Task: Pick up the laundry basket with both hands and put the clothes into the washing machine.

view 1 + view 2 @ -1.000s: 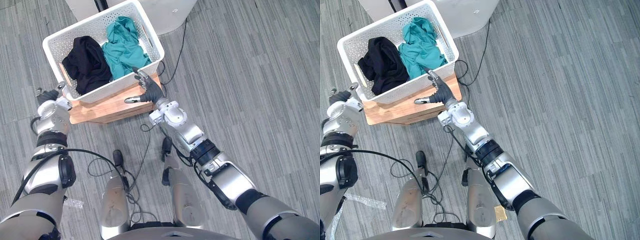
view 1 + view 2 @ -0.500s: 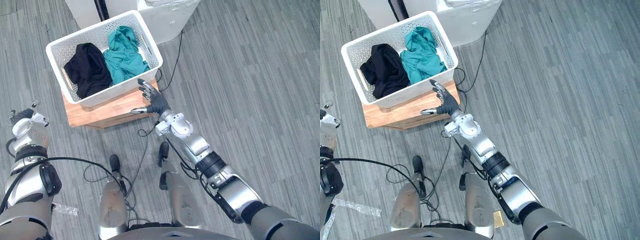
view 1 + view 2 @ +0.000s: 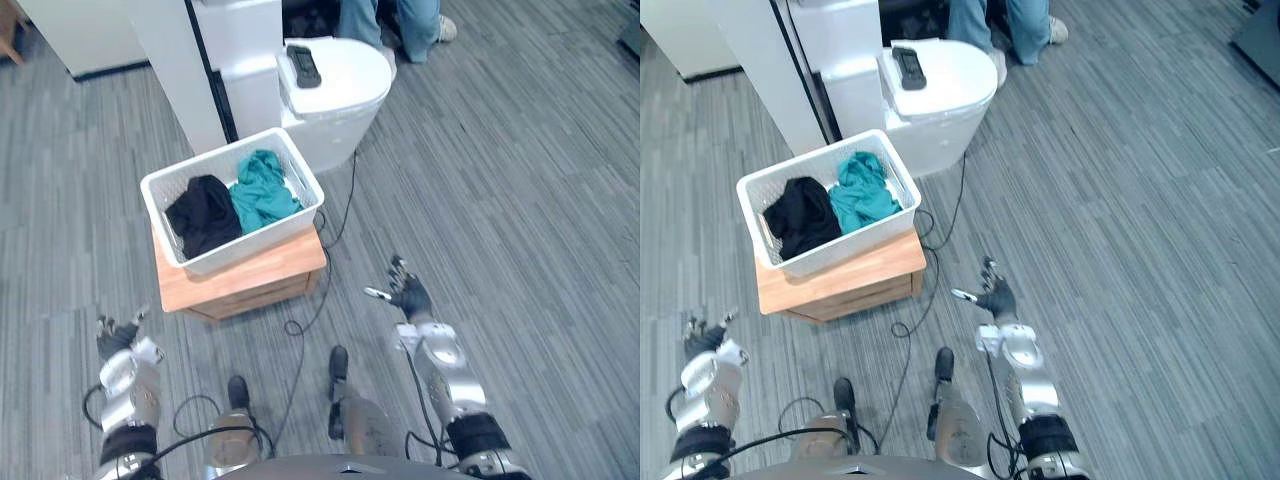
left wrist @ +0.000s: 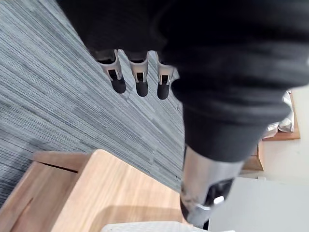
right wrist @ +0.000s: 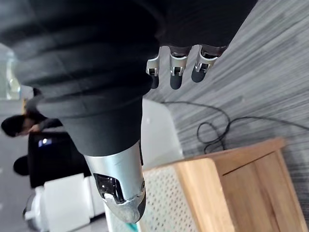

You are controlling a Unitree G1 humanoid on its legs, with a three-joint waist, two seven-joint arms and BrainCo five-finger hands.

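- Here we see one white laundry basket (image 3: 255,243) resting on one low wooden stand (image 3: 250,280), which stands on a grey striped floor (image 3: 520,180).
- Two garments lie side by side in the basket. One black garment (image 3: 203,213) is on the robot's left and one teal garment (image 3: 262,190) is on its right.
- Just behind the stand is one white washing machine (image 3: 350,85) with a rounded top. One dark flat device (image 3: 304,64) lies on that top.
- Beyond the machine we see one person's legs (image 3: 400,20) in blue jeans.
- We count two robot hands, both over the floor, nearer the robot and well apart from the basket.
- The left hand (image 3: 113,338) has its fingers loosely spread and holds nothing.
- The right hand (image 3: 408,295) has its fingers fanned out, with the thumb stretched aside, and holds nothing.
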